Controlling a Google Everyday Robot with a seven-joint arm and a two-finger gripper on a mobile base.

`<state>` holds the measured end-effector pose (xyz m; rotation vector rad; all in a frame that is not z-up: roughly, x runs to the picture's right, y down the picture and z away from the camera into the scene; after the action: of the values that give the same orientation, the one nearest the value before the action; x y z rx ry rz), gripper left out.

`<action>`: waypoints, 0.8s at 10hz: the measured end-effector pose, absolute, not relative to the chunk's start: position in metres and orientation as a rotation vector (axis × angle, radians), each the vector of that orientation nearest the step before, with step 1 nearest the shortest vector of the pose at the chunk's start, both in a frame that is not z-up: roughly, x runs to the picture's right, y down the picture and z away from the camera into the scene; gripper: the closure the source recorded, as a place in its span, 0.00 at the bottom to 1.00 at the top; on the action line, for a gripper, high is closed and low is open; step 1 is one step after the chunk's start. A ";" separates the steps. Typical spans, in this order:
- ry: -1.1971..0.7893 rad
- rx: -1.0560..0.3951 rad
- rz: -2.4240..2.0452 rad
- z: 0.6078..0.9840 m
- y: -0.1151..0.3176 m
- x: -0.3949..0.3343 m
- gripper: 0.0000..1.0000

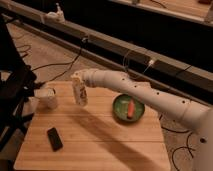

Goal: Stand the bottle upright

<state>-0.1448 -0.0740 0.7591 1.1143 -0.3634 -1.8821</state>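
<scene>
In the camera view, the wooden surface [100, 140] has open room across its front and middle. A black phone [54, 138] lies near the front-left edge, a white cup [49, 98] sits by the left edge, and a green bowl [128, 108] holding an orange piece sits toward the right. The claw [77, 80] is at the top of the bottle [80, 94], which stands upright beside the cup at the back-left; whether the claw is apart or clamped, I cannot tell.

Tool [76, 80] indistinct atop the bottle [80, 94]; arm [150, 97] cut off at right edge
</scene>
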 end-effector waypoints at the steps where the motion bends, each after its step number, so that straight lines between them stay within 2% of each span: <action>1: -0.349 1.138 -1.872 0.762 -0.076 -0.148 1.00; 3: -0.327 1.147 -1.849 0.775 -0.076 -0.148 1.00; 8: -0.326 1.145 -1.840 0.777 -0.077 -0.147 1.00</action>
<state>-0.1468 -0.0765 0.7765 1.1450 -0.3265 -1.8400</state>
